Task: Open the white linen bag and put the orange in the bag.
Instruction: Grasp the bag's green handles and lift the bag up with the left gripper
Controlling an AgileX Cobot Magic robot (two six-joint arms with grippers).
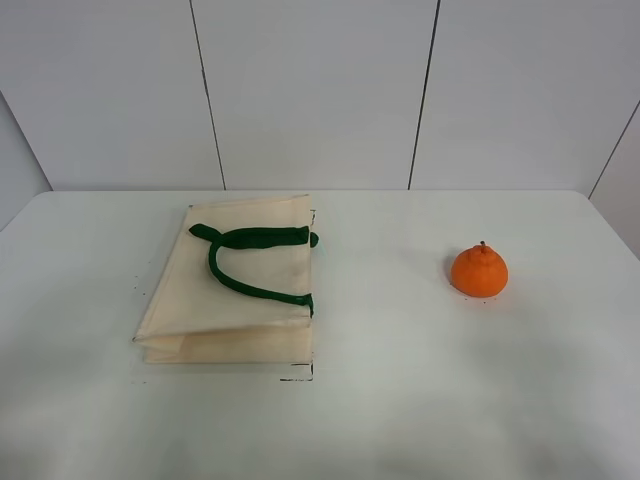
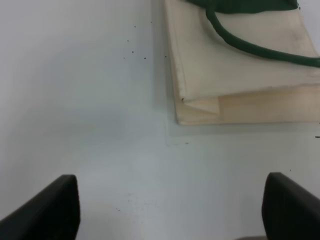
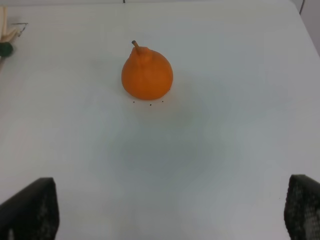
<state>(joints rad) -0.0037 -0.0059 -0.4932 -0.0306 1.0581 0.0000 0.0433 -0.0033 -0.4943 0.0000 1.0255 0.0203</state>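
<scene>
On the desk, the bag is lying flat at left, well apart from the orange at right. Left fingers and right fingers are gaping wide, holding nothing.

**A plain, lab-like robot test bench**

A matte white worktop fills the lower frame. Across the top it is backed by white wall panels split by thin dark seams. Two props lie well apart on it: a white linen bag at centre left and an orange at right. Small black corner marks sit just beside the bag.
</scene>
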